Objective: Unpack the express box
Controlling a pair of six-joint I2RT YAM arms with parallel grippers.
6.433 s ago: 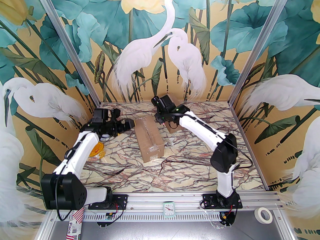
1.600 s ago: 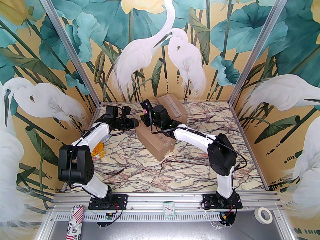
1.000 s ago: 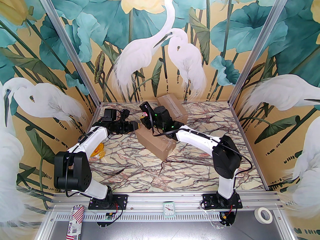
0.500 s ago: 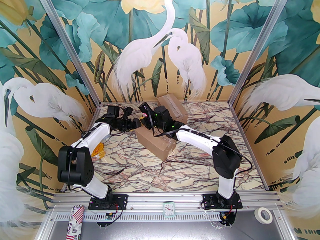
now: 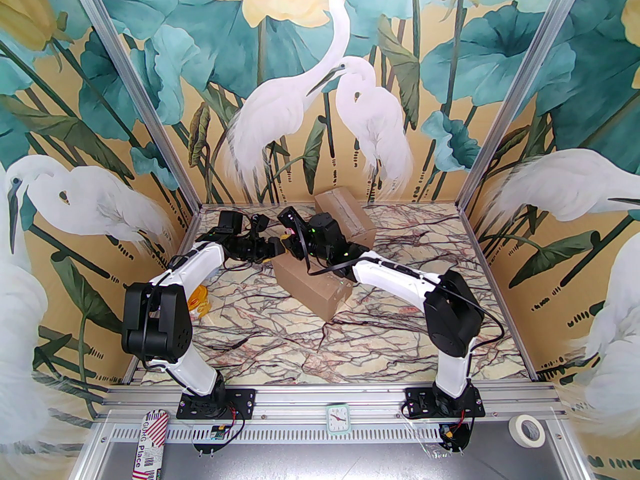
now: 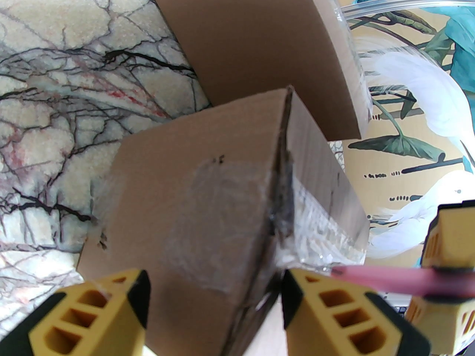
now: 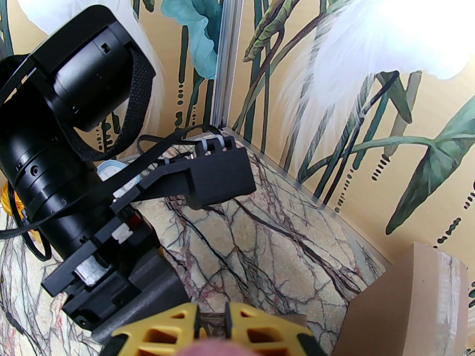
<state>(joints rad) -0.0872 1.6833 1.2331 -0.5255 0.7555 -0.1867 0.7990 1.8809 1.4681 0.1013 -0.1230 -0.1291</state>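
The express box [image 5: 312, 283], brown cardboard with clear tape along its seam, lies at an angle on the middle of the marbled table. My left gripper [image 5: 276, 246] is at its far-left end. In the left wrist view that gripper [image 6: 215, 287] is open, its yellow fingers [image 6: 92, 310] straddling the taped end edge of the box [image 6: 193, 198]. My right gripper [image 5: 286, 235] hovers just above that same end, shut on a thin pink tool [image 6: 389, 276]. The right wrist view has its fingers [image 7: 259, 332] close together at the bottom edge.
A second taped cardboard box [image 5: 345, 213] stands at the back wall, right behind the right wrist, also seen as the box [image 7: 408, 302]. A yellow object [image 5: 197, 300] lies by the left arm. A small clock [image 5: 339, 418] and a tape roll [image 5: 526, 430] sit on the front rail.
Since the oldest frame the box has been turned askew and the right arm has come from the back box to its left end. In the last second the left gripper edged right onto that end.
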